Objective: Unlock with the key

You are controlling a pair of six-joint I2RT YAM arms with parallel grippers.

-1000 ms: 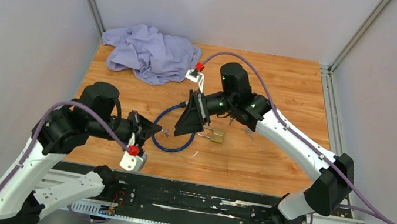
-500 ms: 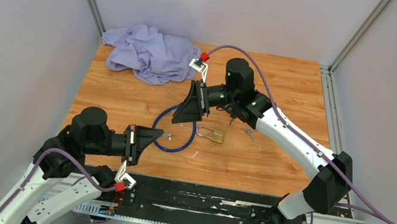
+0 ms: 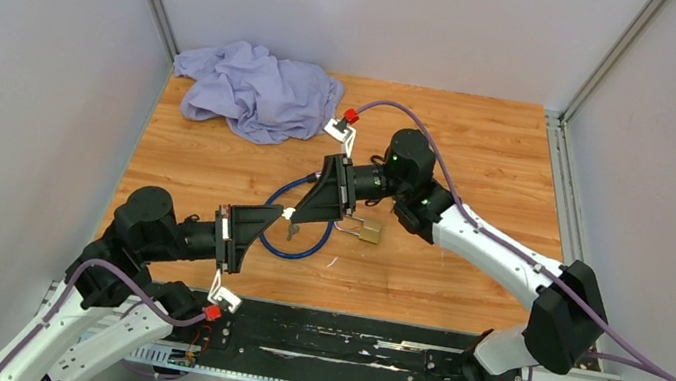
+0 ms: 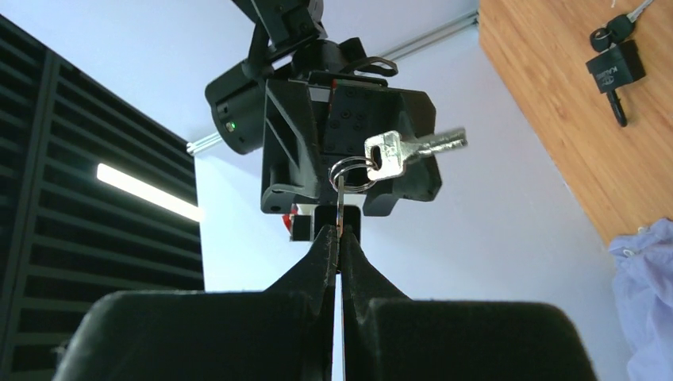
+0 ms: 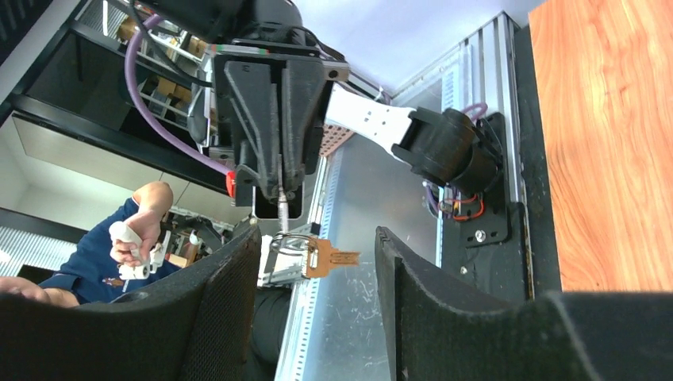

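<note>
A silver key (image 4: 405,149) hangs on a ring (image 4: 353,173), and my left gripper (image 4: 340,238) is shut on another key on that ring, holding it up above the table. My right gripper (image 5: 317,238) faces it tip to tip and is open. The key (image 5: 321,255) hangs between the right fingers (image 5: 226,278), touching neither pad. From above, the two grippers meet over the blue cable, with the key (image 3: 292,232) dangling just below them. The brass padlock (image 3: 364,229) lies flat on the wooden table (image 3: 483,141), just right of the grippers.
A blue cable loop (image 3: 290,249) lies on the wood beneath the grippers. A crumpled purple cloth (image 3: 253,87) sits at the back left. Grey walls enclose the table on three sides. A black rail (image 3: 321,345) runs along the near edge.
My left arm turned its gripper with the key ring. The right gripper barely moved, and the key now hangs between its fingers.
</note>
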